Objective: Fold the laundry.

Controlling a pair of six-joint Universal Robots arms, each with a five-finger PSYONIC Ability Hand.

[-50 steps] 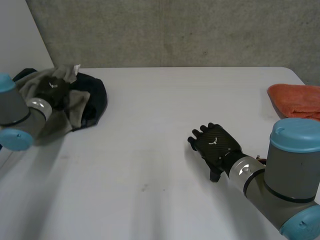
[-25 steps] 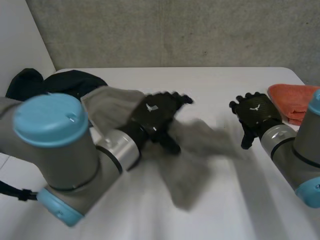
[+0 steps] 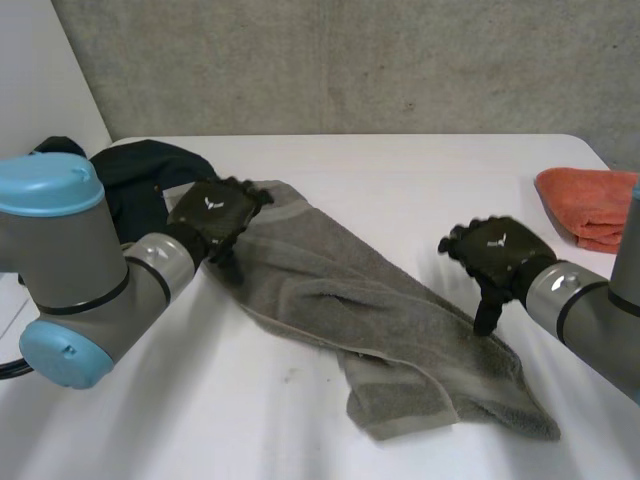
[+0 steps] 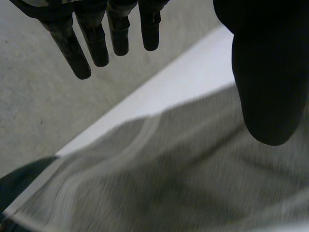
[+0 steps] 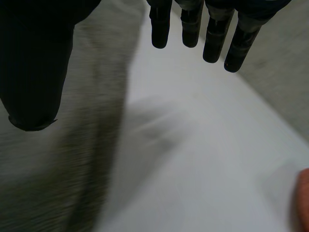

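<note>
Grey terry towel (image 3: 380,320) pulled off the dark clothes pile (image 3: 135,175) and laid out across the white table (image 3: 400,170).
A second ago it sat bunched on the pile. Now it lies rumpled and diagonal mid-table, ready for flattening. The left hand (image 3: 212,215) is at its far corner, fingers straight and holding nothing. The right hand (image 3: 495,250), fingers also spread and empty, hangs over its right edge.
</note>
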